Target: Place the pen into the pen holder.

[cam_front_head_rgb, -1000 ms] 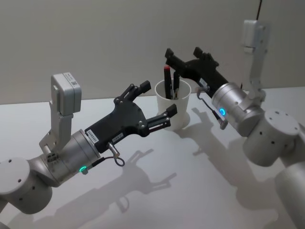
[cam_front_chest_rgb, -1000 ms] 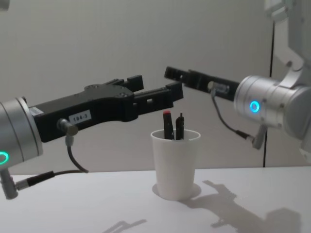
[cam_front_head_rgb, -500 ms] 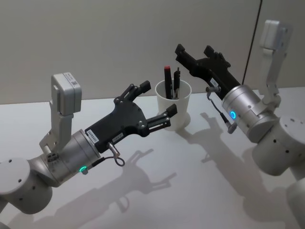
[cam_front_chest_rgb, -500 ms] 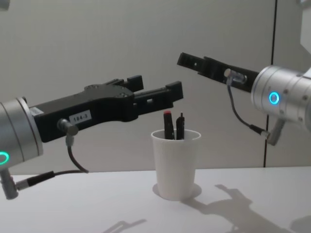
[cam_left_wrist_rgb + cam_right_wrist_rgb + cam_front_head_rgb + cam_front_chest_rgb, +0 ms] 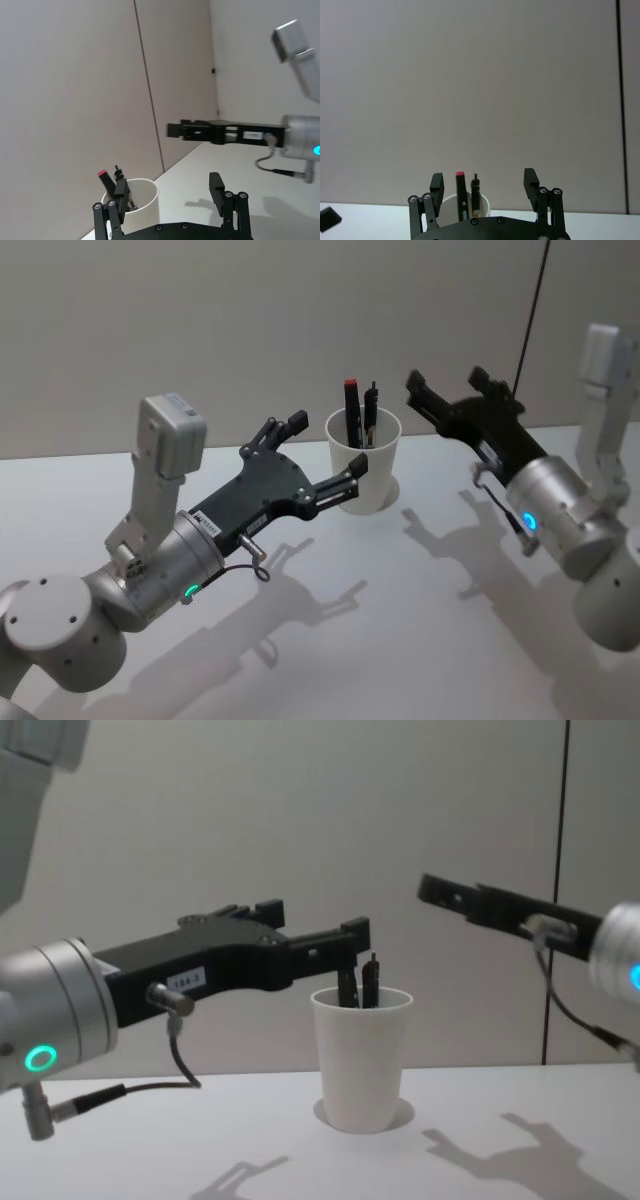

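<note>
Since both pens already stand inside the cup (image 5: 363, 462), the job looks basically done. The red-capped pen (image 5: 352, 412) and the black pen (image 5: 371, 411) lean side by side against the cup's inner wall, tops poking above the rim; the chest view shows them the same way. Nothing else lies on the table (image 5: 420, 620) that I can see, so prob. no pen left to load.

The right gripper (image 5: 452, 392) hangs in the air to the cup's right and apart from it, fingers spread wide w/ nothing between them. From its wrist cam the cup and both pens sit between and beyond the two fingertips, clear of them. What's left, by my guess: pull this arm away and park it.

The left gripper (image 5: 322, 453) is also spread wide and empty. Its lower fingertip (image 5: 357, 467) sits in front of the cup and higher than the rim, not touching it. In the chest view that tip overlaps only the red-capped pen's top, above the rim.

Room: open table in front of the cup and to both sides, a plain wall behind. The tight spot is the left fingertip by the cup; a light paper cup could tip if that arm swings sideways, so backing straight off seems safest.
</note>
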Robot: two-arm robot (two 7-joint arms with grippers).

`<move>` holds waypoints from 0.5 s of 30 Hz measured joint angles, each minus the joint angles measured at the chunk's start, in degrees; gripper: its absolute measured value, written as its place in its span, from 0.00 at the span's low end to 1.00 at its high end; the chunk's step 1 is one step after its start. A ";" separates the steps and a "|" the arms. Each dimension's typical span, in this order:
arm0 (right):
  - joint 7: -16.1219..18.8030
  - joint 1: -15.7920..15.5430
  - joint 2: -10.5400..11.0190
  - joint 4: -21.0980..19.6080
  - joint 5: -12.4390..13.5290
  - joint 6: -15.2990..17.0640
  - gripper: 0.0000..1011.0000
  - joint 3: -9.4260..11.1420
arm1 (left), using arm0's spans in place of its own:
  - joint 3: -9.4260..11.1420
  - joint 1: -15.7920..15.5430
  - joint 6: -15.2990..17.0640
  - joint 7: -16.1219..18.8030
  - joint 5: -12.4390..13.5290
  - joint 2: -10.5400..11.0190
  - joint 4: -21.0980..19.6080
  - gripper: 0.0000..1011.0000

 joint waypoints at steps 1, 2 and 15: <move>-0.06 -0.75 0.50 -0.58 -0.53 -0.16 0.99 0.22 | 0.10 -0.02 0.15 0.60 0.38 -0.09 0.01 0.99; -0.09 -1.19 0.80 -0.90 -0.81 -0.24 0.99 0.34 | 0.20 -0.05 0.28 1.17 0.78 -0.19 0.02 0.99; -0.63 -8.77 5.96 -6.50 -5.61 -1.69 0.99 2.43 | 1.85 -0.47 2.82 11.49 7.45 -1.99 0.23 0.99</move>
